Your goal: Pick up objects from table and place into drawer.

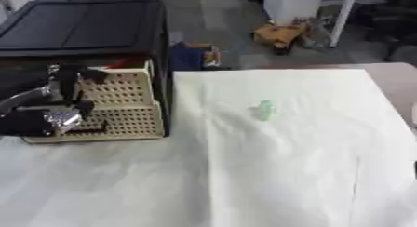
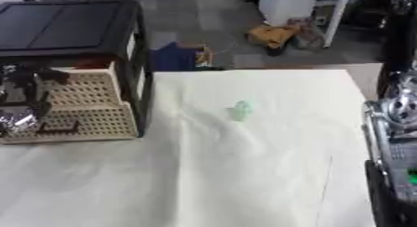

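A small pale green object (image 1: 265, 110) stands on the white cloth (image 1: 285, 175) near the table's middle, with no hand close to it. The beige perforated drawer (image 1: 130, 116) is pulled out of the black cabinet (image 1: 81, 28) at the left. My left hand (image 1: 69, 89) is level in front of the drawer's left part, its arm coming in from the left edge. A crinkled silver shape (image 1: 63, 119) is part of the hand itself. My right arm (image 2: 397, 128) runs along the right edge, far from the green object. Its hand is not clear.
Something red (image 1: 122, 63) lies at the drawer's back. A brown table edge (image 1: 395, 77) shows beyond the cloth at the right. On the floor behind are a blue box (image 1: 191, 56), a tan bag (image 1: 281, 34) and a white cabinet (image 1: 293, 3).
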Controlling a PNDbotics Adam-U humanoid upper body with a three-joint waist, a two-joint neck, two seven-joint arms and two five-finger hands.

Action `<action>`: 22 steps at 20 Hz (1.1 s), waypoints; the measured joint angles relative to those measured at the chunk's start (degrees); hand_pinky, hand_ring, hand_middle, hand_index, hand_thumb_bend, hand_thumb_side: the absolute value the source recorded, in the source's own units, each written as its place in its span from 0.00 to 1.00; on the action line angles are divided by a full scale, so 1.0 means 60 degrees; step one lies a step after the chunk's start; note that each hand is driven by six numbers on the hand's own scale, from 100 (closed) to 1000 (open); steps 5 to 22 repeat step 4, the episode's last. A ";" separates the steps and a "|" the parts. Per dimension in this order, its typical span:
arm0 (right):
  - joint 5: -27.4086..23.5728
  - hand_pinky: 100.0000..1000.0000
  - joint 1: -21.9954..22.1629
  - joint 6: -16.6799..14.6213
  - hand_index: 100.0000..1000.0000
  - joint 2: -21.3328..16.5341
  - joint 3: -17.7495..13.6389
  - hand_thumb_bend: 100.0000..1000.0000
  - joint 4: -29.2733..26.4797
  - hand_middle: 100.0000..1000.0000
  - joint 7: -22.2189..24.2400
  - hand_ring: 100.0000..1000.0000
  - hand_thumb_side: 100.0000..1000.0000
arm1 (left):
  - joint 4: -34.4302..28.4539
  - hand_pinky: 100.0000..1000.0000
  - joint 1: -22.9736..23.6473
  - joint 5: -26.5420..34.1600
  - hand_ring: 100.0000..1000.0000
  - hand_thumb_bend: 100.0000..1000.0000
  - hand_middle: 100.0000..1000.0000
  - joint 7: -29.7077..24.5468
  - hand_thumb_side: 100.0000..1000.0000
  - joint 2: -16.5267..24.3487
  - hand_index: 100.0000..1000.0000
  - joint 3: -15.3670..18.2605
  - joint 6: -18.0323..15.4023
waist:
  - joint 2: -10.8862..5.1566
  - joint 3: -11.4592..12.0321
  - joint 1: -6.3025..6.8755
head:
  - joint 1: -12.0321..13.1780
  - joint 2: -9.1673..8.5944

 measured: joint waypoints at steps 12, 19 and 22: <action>0.0001 0.64 0.0001 0.0006 0.74 0.0000 -0.0003 0.00 -0.0031 0.47 -0.0005 0.61 1.00 | -0.0035 0.48 0.0032 -0.0005 0.73 0.00 0.76 0.0022 1.00 -0.0023 0.94 -0.0004 -0.0030 | -0.0008 0.0023 -0.0007 | -0.0001 0.0000; 0.0001 0.64 0.0001 0.0006 0.74 0.0000 -0.0003 0.00 -0.0031 0.47 -0.0005 0.61 1.00 | -0.0035 0.48 0.0032 -0.0005 0.73 0.00 0.76 0.0022 1.00 -0.0023 0.94 -0.0004 -0.0030 | -0.0008 0.0023 -0.0007 | -0.0001 0.0000; 0.0001 0.64 0.0001 0.0006 0.74 0.0000 -0.0003 0.00 -0.0031 0.47 -0.0005 0.61 1.00 | -0.0035 0.48 0.0032 -0.0005 0.73 0.00 0.76 0.0022 1.00 -0.0023 0.94 -0.0004 -0.0030 | -0.0008 0.0023 -0.0007 | -0.0001 0.0000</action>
